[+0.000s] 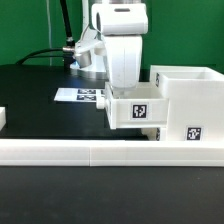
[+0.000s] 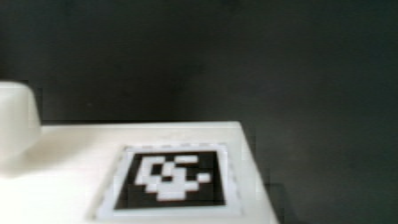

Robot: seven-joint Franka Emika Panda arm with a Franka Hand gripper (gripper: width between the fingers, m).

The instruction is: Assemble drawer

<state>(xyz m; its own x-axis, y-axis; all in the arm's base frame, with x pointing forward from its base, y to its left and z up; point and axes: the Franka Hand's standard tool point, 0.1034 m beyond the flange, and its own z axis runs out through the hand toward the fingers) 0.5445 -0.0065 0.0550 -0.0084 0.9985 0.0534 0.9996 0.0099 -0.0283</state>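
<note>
In the exterior view my gripper (image 1: 124,88) reaches down from above into a small white tray (image 1: 135,110) with a square tag on its front. The tray hangs a little above the black table, so I take the gripper as shut on it; the fingertips are hidden behind the tray wall. The tray's right end touches the tall white housing (image 1: 190,100), which has a tag low on its front. The wrist view shows a white tagged face of the tray (image 2: 175,175) very close and blurred, with no fingers visible.
The long low white rail (image 1: 100,152) runs across the front. The marker board (image 1: 80,96) lies flat behind the tray on the exterior view's left. A white part shows at the left edge (image 1: 3,118), and a white block sits in the wrist view (image 2: 15,120).
</note>
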